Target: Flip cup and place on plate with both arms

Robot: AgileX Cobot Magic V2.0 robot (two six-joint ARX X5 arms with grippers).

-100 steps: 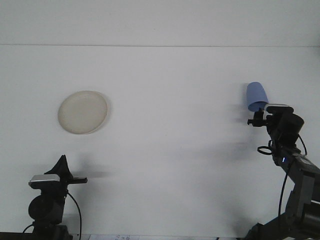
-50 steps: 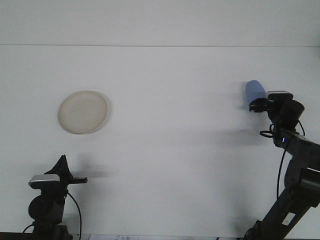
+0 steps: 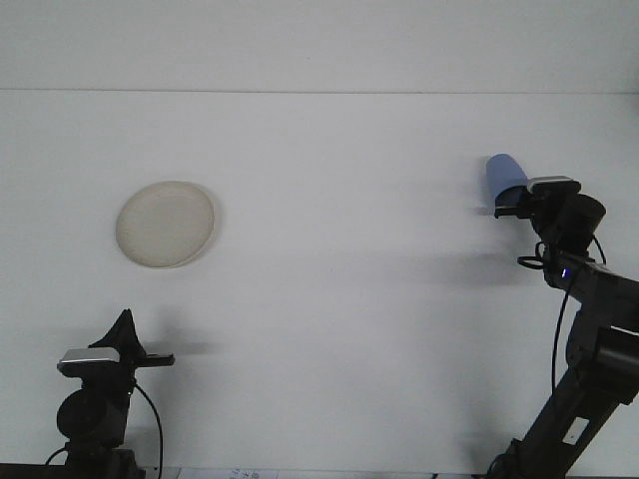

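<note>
A blue cup (image 3: pixel 502 176) lies on its side on the table at the right, with its closed end away and to the left. My right gripper (image 3: pixel 508 203) is shut on its near end, just above the white table. A cream plate (image 3: pixel 165 224) lies flat on the table at the left, far from the cup. My left gripper (image 3: pixel 128 337) rests low at the front left, below the plate, with nothing near it. Its fingers are too dark and small to read.
The white table (image 3: pixel 339 259) spreads wide between the plate and the cup. The right arm (image 3: pixel 589 329) rises from the front right corner. A pale wall edge runs across the back.
The right gripper has moved the blue cup farther away and slightly left, and the arm has straightened up. The left arm and the plate have not moved.
</note>
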